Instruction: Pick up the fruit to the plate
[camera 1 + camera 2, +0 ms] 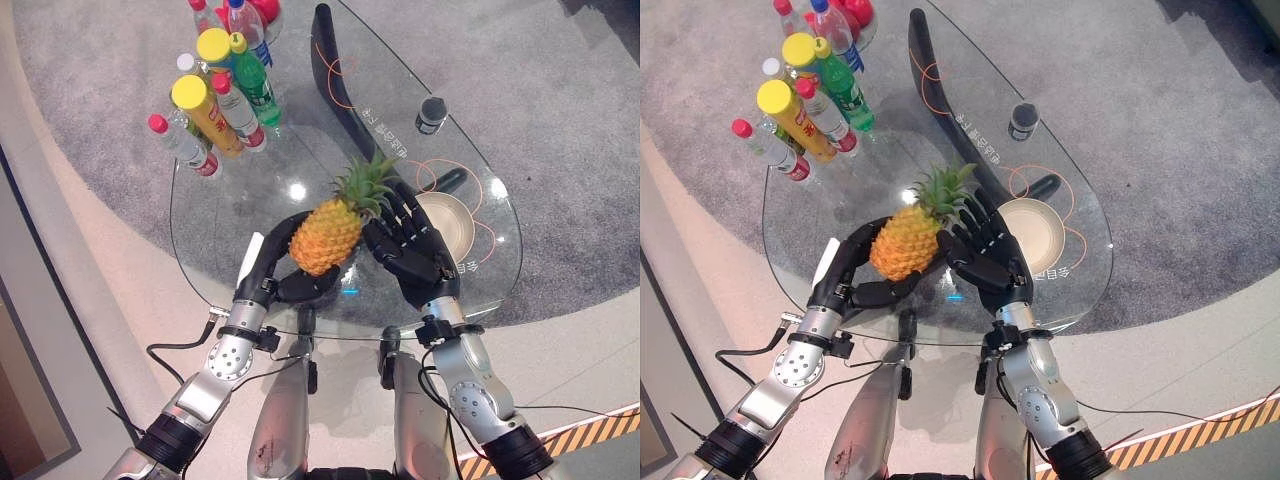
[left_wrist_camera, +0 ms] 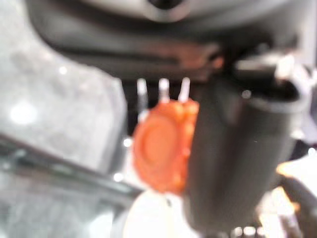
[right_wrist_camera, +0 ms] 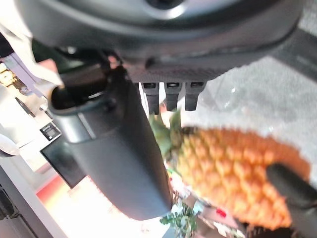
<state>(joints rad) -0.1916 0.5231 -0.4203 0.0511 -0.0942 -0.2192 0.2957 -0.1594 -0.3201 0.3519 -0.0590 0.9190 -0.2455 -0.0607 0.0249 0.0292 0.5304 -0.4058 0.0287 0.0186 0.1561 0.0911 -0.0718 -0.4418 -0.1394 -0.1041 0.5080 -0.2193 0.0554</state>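
Observation:
A yellow-orange pineapple (image 1: 325, 235) with a green crown is held in my left hand above the glass table (image 1: 250, 190). My left hand (image 1: 283, 270) cups its lower left side, with fingers curled behind it and the thumb under it. On the right side my right hand (image 1: 412, 250) is open beside the fruit with straight, spread fingers. The pineapple (image 3: 233, 168) also shows past the right thumb (image 3: 119, 148) in the right wrist view, and its orange base (image 2: 161, 146) in the left wrist view. A cream plate (image 1: 452, 222) sits on the table just right of my right hand.
Several bottles with coloured caps (image 1: 215, 100) stand together at the table's far left. A small dark jar (image 1: 431, 113) stands at the far right. A black curved support (image 1: 335, 70) runs under the glass. Grey carpet surrounds the table.

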